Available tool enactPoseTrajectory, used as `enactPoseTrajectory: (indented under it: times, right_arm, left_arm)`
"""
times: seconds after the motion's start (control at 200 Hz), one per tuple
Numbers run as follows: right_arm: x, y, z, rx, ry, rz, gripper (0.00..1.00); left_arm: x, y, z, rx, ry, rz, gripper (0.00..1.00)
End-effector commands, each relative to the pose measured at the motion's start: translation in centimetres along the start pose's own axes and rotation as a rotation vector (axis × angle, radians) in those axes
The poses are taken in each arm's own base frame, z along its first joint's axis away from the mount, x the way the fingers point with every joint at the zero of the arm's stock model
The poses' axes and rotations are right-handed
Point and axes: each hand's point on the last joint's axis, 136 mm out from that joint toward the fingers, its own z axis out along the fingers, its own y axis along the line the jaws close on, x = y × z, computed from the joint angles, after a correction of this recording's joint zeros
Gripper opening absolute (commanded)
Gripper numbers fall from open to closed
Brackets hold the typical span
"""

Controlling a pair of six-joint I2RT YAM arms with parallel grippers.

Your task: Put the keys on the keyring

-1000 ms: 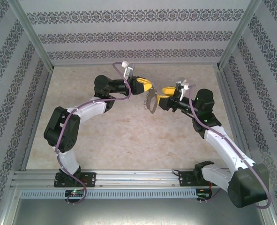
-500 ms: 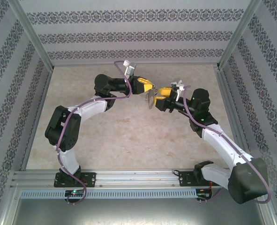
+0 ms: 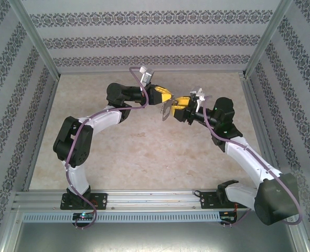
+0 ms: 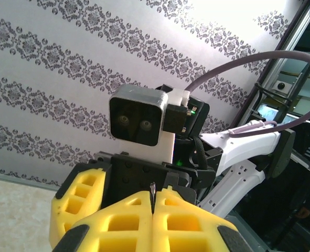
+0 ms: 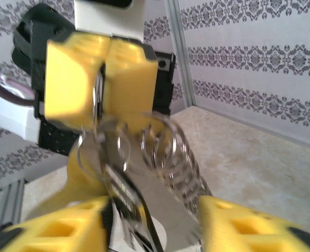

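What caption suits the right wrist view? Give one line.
Left gripper pinches the keyring, its flat plate and coiled wire dangling above the right gripper.

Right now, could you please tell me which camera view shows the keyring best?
The right wrist view: the keyring is close up, flat plate and coiled wire hanging from the shut left gripper, though blurred. The top external view gives a distant grey speck; the left wrist view, a thin metal edge between its fingers.
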Motion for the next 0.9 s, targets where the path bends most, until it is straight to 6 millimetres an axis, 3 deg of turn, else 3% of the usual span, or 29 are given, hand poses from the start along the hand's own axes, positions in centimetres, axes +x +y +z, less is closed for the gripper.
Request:
enactPoseTrajectory:
  times: [0.0, 0.145, 0.2, 0.555, 0.894]
  right_arm:
    - [-2.8, 1.7, 0.4, -0.072, -0.060, -0.102, 0.33]
    - [-2.7, 1.6, 0.3, -0.066, -0.048, -0.107, 0.06]
    - [-2.6, 1.6, 0.1, -0.061, -0.036, -0.101, 0.00]
    - [-0.9, -0.1, -1.3, 0.131, 0.103, -0.114, 0.00]
    - [-0.8, -0.9, -1.0, 0.251, 0.226, -0.190, 0.00]
  left_arm:
    - [-0.2, -1.2, 0.5, 0.053, 0.017, 0.065, 0.00]
    - [-0.3, -1.3, 0.4, 0.052, 0.015, 0.066, 0.00]
    - [-0.4, -1.3, 0.4, 0.045, 0.009, 0.071, 0.00]
    - [-0.1, 0.0, -0.1, -0.100, 0.025, 0.106, 0.00]
    - [1.0, 0.5, -0.5, -0.197, 0.095, 0.139, 0.00]
